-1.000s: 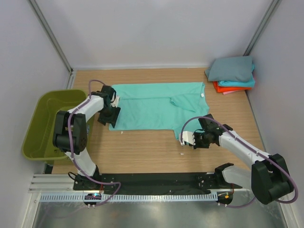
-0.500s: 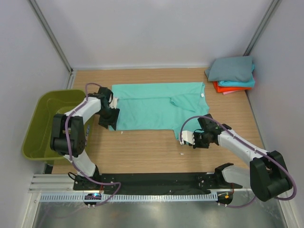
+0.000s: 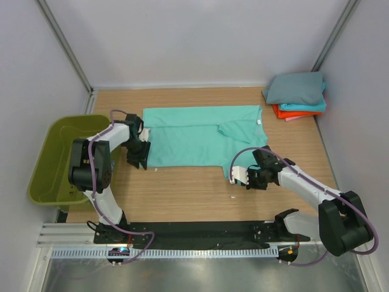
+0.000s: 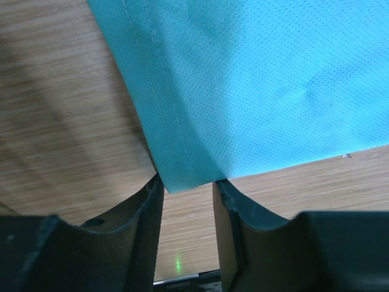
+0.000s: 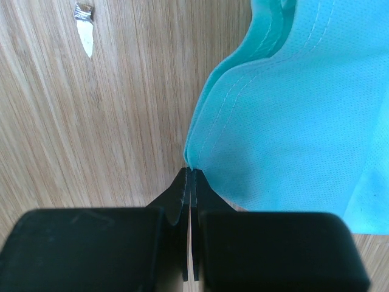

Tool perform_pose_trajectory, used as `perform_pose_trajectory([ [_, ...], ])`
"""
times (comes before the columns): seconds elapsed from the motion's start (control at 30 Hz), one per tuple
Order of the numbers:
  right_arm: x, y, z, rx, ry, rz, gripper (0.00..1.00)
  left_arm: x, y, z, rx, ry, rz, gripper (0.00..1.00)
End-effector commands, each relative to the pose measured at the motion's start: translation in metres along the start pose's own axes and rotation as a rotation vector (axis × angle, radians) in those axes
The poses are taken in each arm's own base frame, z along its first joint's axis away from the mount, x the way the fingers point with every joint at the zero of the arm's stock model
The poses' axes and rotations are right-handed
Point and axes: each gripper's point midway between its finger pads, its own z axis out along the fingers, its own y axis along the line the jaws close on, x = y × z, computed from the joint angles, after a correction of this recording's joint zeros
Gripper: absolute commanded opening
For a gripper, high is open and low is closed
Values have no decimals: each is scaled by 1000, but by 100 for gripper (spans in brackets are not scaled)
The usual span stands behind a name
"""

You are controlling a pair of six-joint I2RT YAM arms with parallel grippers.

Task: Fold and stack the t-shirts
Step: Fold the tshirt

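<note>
A mint green t-shirt [image 3: 194, 137] lies spread flat on the wooden table, with its right sleeve part folded in. My left gripper [image 3: 140, 162] is at the shirt's near left corner. In the left wrist view its jaws [image 4: 187, 182] stand open and the corner of the cloth [image 4: 255, 79] lies between the fingertips. My right gripper [image 3: 239, 177] is at the shirt's near right corner. In the right wrist view it [image 5: 191, 173] is shut with the folded hem [image 5: 304, 121] pinched at its tips. A stack of folded shirts sits at the back right: slate grey [image 3: 296, 88] on top, cyan [image 3: 307, 107], then orange-red [image 3: 285, 114].
An olive-green plastic basket [image 3: 45, 176] stands off the table's left edge, close to the left arm. A small white scrap [image 3: 233, 196] lies on the wood near the right gripper and shows in the right wrist view [image 5: 85, 30]. Grey walls close in the table.
My left gripper has slid a little toward the near edge along the shirt's left side, to the near left corner. The right arm has barely moved.
</note>
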Motion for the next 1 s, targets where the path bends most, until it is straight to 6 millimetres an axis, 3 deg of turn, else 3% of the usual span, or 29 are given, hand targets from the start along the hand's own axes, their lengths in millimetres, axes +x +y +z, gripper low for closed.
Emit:
perform_pose_trajectory([
  [0.0, -7, -13, -3, 36, -11, -8, 1, -10, -4, 3, 33, -17, -4, 38],
  [0.4, -7, -15, 1, 34, -12, 1, 1, -8, -3, 2, 33, -25, 8, 27],
  [0.57, -7, -18, 0, 44, -5, 0, 1, -6, -6, 0, 50, -21, 15, 0],
  [0.8, -14, -36, -14, 140, -22, 57, 1, -5, -9, -18, 57, -59, 51, 0],
  [0.97, -29, -60, -39, 260, -56, 115, 1, -11, -13, -52, 58, -121, 94, 0],
])
